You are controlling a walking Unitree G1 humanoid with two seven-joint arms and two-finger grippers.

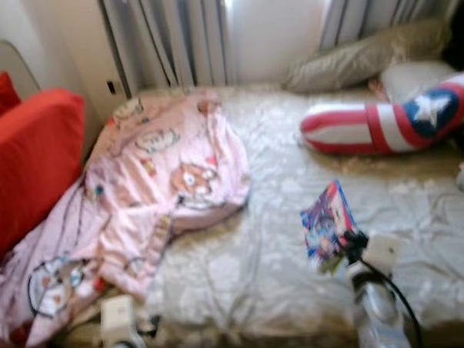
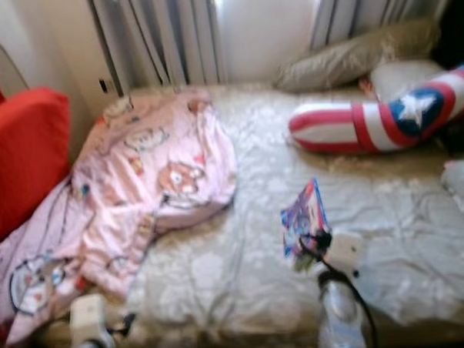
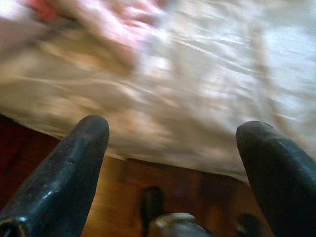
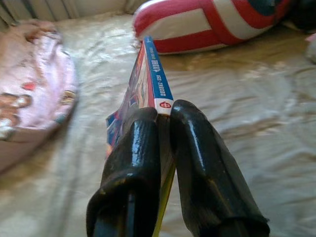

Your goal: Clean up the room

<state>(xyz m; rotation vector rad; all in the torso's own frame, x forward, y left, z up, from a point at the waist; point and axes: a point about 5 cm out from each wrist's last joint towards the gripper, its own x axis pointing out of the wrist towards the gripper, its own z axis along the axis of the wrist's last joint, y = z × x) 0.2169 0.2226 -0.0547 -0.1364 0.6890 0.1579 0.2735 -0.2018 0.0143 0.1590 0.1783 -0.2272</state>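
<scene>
Book [image 4: 148, 81], a thin colourful volume, is pinched on edge by the right gripper [image 4: 163, 121], whose two black fingers are clenched on its lower end with the blue spine strip between them. We see it held above the pale bedspread [image 1: 244, 266], at about 4 o'clock in the head view, its long axis running away from the fingers toward 12 o'clock, while the striped red, white and blue star cushion [image 1: 391, 121] lies at between 2 and 3 o'clock. We judge that the coming move turns on this alignment: the book extends straight out from the pincer, so any placement must account for the free far end, which would meet a surface first. The left gripper [image 3: 173, 143] hangs low at about 7 o'clock, its fingers spread wide and holding nothing, over the near edge of the bed with wooden floor [image 3: 128, 182] below. It is well apart from the book, so the right arm alone governs it. A pink printed blanket [image 1: 163, 185] lies crumpled at 10 o'clock, beside a red cushion [image 1: 27, 160].
</scene>
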